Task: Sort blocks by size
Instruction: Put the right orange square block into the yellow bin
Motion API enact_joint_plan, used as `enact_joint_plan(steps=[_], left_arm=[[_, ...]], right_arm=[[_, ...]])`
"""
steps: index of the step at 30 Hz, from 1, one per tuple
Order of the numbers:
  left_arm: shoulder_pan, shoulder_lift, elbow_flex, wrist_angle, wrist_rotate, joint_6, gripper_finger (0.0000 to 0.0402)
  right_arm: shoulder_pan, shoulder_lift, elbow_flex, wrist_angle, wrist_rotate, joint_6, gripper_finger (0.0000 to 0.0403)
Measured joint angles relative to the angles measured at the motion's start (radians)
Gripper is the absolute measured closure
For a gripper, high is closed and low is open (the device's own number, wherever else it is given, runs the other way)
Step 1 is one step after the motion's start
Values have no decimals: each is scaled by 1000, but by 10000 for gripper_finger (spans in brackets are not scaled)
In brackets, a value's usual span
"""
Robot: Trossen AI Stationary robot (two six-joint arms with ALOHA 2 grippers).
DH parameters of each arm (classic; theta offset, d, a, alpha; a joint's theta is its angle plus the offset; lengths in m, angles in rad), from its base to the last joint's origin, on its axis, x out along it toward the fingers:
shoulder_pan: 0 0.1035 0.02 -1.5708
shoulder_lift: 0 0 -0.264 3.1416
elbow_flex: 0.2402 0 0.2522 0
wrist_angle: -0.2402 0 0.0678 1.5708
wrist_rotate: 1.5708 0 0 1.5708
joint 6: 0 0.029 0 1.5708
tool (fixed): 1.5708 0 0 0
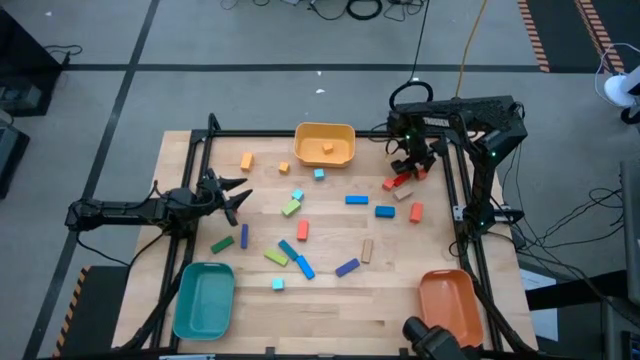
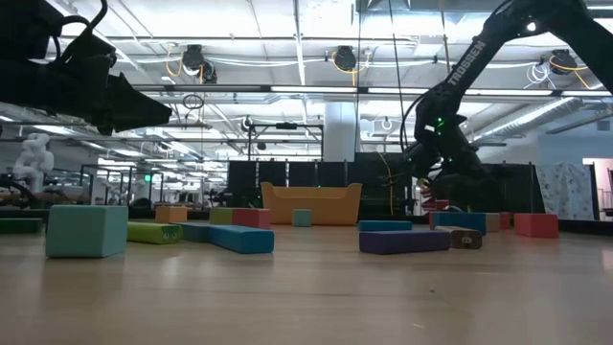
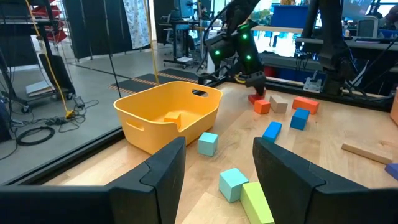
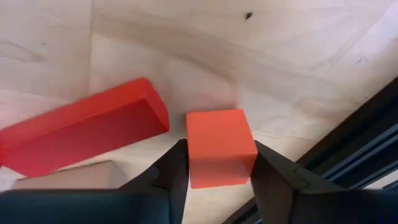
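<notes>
Low view: right gripper (image 2: 442,196) down at far blocks, finger state not discernible. Purple bar (image 2: 404,241) nearer the camera than its fingers; yellow tray (image 2: 311,203) off to their side.

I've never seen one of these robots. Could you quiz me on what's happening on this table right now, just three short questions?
1. True or false: the yellow tray already holds an orange block.
2. Which gripper has its fingers around a small orange cube: A) left gripper, B) right gripper?
3. Fill in: the teal tray sits on the table's ___ arm side.

Key: 1 true. 2 B; the left gripper hovers open, apart from the blocks. 3 left.
</notes>
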Motion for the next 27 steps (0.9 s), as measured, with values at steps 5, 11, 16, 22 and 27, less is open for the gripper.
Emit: enact_joint_plan(steps=[5, 11, 16, 22, 27], left_arm=[[0, 0, 0, 0, 0, 0, 210], [0, 0, 0, 0, 0, 0, 210], [0, 0, 0, 1, 0, 0, 210], [0, 0, 0, 3, 0, 0, 210], [0, 0, 0, 10, 0, 2, 210]], right_arm=[[14, -8, 0, -4, 0, -8, 289], [33, -95, 2, -5, -1, 0, 282], [45, -197, 2, -8, -5, 31, 284], [64, -309, 2, 7, -52, 68, 283], [102, -358, 9, 71, -70, 87, 283]])
